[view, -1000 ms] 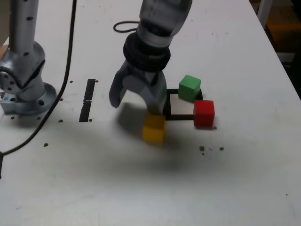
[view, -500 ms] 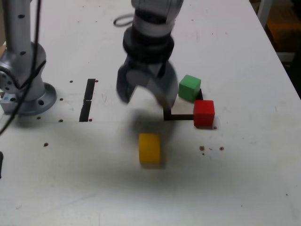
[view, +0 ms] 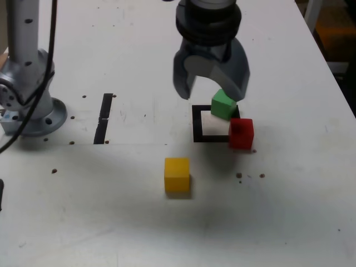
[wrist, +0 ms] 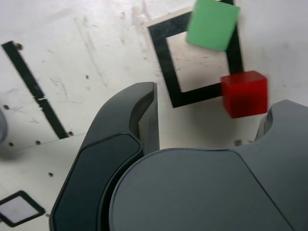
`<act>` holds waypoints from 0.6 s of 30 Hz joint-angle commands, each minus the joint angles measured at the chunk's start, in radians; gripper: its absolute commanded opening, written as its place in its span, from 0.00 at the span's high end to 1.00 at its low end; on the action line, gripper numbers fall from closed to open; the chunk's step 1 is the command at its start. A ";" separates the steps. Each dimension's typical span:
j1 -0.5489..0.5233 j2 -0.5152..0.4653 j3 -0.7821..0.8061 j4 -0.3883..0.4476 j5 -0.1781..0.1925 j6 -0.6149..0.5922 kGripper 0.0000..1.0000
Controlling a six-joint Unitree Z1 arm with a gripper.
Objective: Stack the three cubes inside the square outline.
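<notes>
Cubes unstacked: green cube [view: 223, 104] and red cube [view: 241, 133] sit on the square outline's [view: 196, 123] corners; yellow cube [view: 177, 174] lies apart on the table [view: 289, 211]. Pincer [view: 211, 89] hangs above, spread wide, empty.

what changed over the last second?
The gripper, jaws open and empty, swung from above the yellow cube toward the exterior view's right and now hangs over the square outline, near the green cube. The yellow cube slid or tumbled a little toward the camera and lies loose on the table. Green cube, red cube and outline stayed put.
</notes>
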 commanded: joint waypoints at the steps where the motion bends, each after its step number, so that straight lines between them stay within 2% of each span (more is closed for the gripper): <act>1: -0.005 0.021 -0.019 -0.001 -0.011 0.001 0.18; 18: -0.030 0.202 -0.161 0.002 -0.059 0.002 0.18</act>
